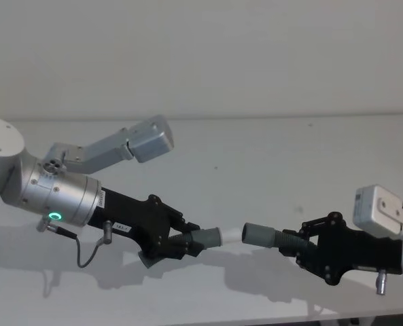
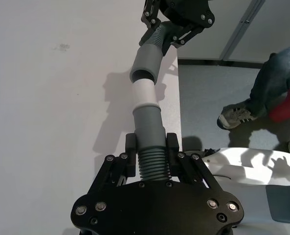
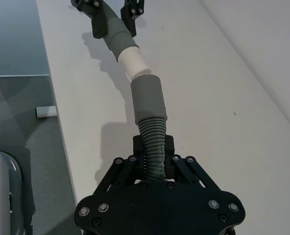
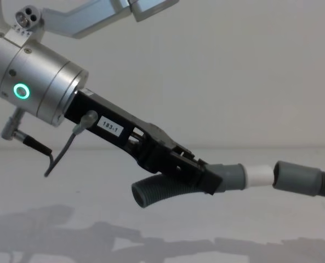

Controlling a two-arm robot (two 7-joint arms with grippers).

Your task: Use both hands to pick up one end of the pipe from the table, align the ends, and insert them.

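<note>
Ribbed grey hose pieces (image 1: pixel 204 239) (image 1: pixel 269 237), smooth cuffs meeting at white tip (image 1: pixel 232 234), each pinched in black jaws.

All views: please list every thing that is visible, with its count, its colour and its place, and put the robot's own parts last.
hose piece with white tip: one, dark grey, held above the table by the left gripper, tip pointing at the other cuff.
hose piece with plain cuff: one, dark grey, held above the table by the right gripper, cuff at the white tip.
table: one, white, under both arms.
wall: one, pale grey, behind the table.
person's leg and shoe: one, blue trousers, grey shoe, on the floor beside the table.
left gripper: one, black, left of centre, shut on the ribbed hose.
right gripper: one, black, right of centre, shut on the ribbed hose.
</note>
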